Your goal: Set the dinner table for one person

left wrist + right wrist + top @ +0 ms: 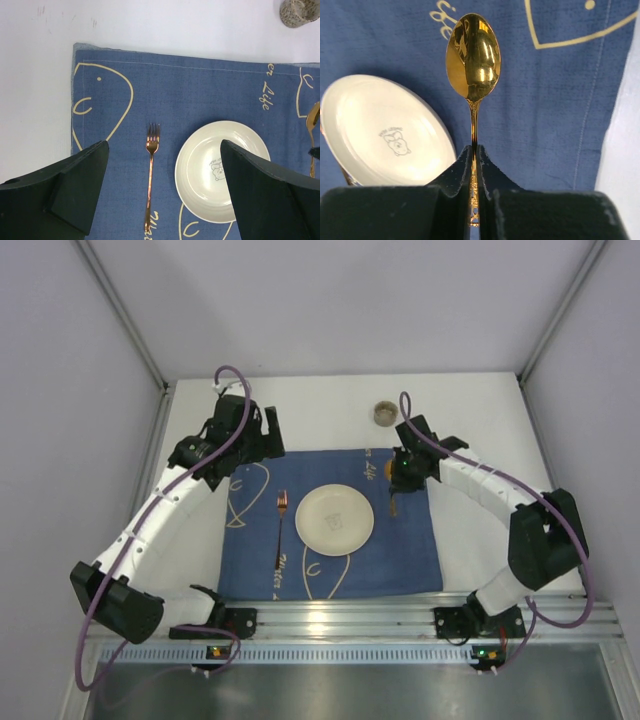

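The white surface (320, 405) carries a blue cloth (400, 560), plate (334, 518) centred, fork (280, 530) to its left; the right gripper (474, 157), jaws clamped on the spoon (473, 55), should lay it parallel, just right of the plate; left gripper (162, 147) jaws gape empty.

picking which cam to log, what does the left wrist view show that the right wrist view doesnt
Left wrist only: the speckled cup and the open left end effector. Both: the fork, the right end effector shut on the handle of the gold spoon, the white plate, the blue cloth and the spoon's bowl.
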You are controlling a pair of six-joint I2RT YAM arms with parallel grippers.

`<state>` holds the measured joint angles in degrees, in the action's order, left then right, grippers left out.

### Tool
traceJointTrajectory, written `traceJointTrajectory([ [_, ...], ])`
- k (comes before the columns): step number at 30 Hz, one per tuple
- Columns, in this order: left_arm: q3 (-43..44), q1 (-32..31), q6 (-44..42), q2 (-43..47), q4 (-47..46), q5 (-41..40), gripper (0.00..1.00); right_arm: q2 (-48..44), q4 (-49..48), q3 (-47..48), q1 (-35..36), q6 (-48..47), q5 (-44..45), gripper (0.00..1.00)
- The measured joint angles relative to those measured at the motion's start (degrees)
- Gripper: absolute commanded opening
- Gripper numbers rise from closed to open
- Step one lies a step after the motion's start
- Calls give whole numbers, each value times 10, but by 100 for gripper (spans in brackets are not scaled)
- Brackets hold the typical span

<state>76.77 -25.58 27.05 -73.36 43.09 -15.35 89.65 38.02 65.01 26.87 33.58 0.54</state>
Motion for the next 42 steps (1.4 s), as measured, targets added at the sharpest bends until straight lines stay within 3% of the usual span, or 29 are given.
traceJointTrajectory([
  [9,-5,0,0,11,0,8,98,0,-48,-39,0,49,-38,0],
  [20,-51,0,14,83,2,1,98,0,-34,-94,9,55,-63,0],
  [30,-63,0,17,88,2,-1,98,-5,12,-99,16,38,-93,0],
  [32,-63,0,17,87,2,-1,98,-5,18,-99,17,36,-98,8],
  [37,-63,0,17,79,2,-1,98,-6,23,-99,20,30,-112,45],
  [39,-63,0,17,78,2,-1,98,-5,24,-99,21,25,-119,52],
  [42,-63,0,16,75,1,-1,99,-1,29,-96,23,16,-130,54],
])
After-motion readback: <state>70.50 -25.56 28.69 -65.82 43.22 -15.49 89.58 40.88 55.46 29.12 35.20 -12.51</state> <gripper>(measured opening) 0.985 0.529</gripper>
